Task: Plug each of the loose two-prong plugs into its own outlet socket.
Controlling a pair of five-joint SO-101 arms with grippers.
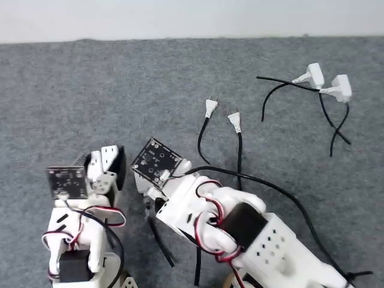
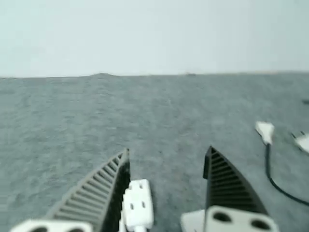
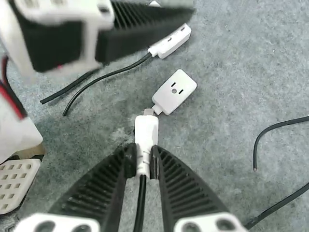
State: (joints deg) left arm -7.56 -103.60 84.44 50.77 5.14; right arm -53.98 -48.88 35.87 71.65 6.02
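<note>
1. The right gripper [image 3: 142, 152] is clamped on the held plug [image 3: 146, 129]. Its two ribbed fingers press the plug's rear end from both sides, and the black cord runs back between them.
2. Most of the plug's white body sticks out past the fingertips. Its long axis is in line with the fingers, and its front end points straight at the near socket [image 3: 175, 91].
3. The plug's tip is just beside the near socket's closest corner. I cannot tell whether they touch. It is not in the slots.
4. The near socket lies flat on the grey mat [image 3: 241, 63] with its slotted face up. Its long axis is slanted against the plug's axis.
5. A second socket [image 3: 171, 41] lies beyond the near socket, on the side away from the held plug. It is also flat, with a dark cord trailing from it.
6. The left gripper [image 2: 168, 152] stands with its jaws wide apart, holding nothing. One of its black ribbed fingers [image 3: 145, 24] hangs above the second socket, beyond the near socket.
7. In the left wrist view a white slotted block [image 2: 137, 205] lies on the mat between the spread fingers, right beside the inner face of one. I cannot tell which socket it is.
8. Two loose plugs [image 1: 210, 108] [image 1: 234, 120] lie well apart from the near socket, side by side. Their prongs point away from the arms and their black cords trail back toward them.
</note>
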